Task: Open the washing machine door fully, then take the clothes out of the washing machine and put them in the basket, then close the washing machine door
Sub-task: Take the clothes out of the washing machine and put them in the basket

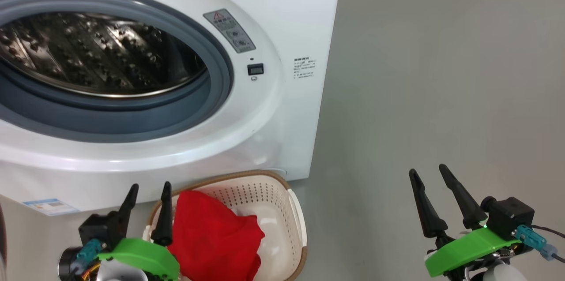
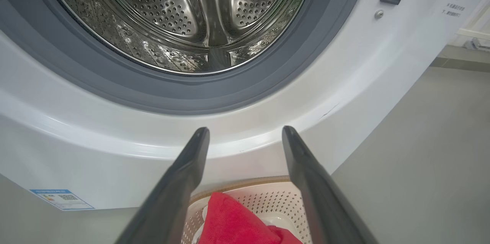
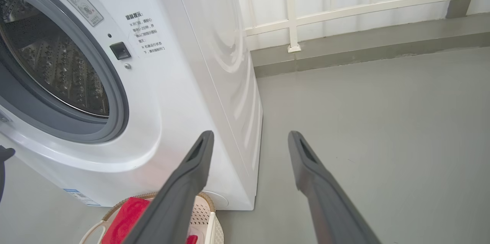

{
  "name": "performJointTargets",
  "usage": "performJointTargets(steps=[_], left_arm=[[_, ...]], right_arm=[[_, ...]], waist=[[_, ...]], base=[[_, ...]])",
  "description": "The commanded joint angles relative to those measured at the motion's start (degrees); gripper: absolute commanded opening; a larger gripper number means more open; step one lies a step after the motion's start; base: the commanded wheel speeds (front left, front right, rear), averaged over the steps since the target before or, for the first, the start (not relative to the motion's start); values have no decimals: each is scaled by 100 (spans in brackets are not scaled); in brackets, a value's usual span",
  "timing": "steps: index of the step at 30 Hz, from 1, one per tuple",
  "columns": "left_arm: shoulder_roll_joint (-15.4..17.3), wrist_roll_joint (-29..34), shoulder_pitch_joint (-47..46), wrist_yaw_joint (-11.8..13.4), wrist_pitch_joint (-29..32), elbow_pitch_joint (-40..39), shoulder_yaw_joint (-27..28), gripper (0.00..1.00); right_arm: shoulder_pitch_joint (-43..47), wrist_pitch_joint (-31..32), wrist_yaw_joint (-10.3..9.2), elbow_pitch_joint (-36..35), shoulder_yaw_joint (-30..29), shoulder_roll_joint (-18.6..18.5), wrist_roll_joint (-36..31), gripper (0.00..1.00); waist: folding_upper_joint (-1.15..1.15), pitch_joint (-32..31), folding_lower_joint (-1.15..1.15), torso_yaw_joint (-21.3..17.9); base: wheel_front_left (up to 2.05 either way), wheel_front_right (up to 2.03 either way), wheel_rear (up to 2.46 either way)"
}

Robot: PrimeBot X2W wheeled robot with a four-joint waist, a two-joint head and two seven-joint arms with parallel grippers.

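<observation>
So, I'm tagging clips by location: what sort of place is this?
Probably a laundry corner, perhaps a balcony: a white washing machine on a bare grey floor, a basket of red clothes before it, a pale railing behind.

Big white front-loading washing machine cut off top & left; its small printed label txt unreadable. Cream perforated plastic basket runs off btm edge, part-hidden by bright red fabric garment.

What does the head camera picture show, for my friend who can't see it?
A white washing machine stands open, its steel drum looking empty; a cream basket on the grey floor below holds red clothes. The left gripper hovers beside the basket and the right gripper over bare floor, both with jaws open.
</observation>
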Motion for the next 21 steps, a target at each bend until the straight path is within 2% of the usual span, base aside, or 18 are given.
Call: performJointTargets(steps=[1, 10, 21], left_arm=[[146, 61, 92, -27, -29, -230, 186, 100], [146, 191, 765, -32, -29, -1373, 201, 100], [146, 146, 1542, 2, -29, -2106, 329, 100]], right_arm=[[33, -37, 37, -115, 135, -70, 36, 100], [332, -37, 37, -138, 55, -113, 42, 100], [509, -37, 37, -162, -49, -136, 32, 100]], waist=[[0, -156, 0, 13], [0, -416, 0, 63], [0, -533, 0, 61]], base=[[0, 0, 0], [0, 0, 0], [0, 0, 0]])
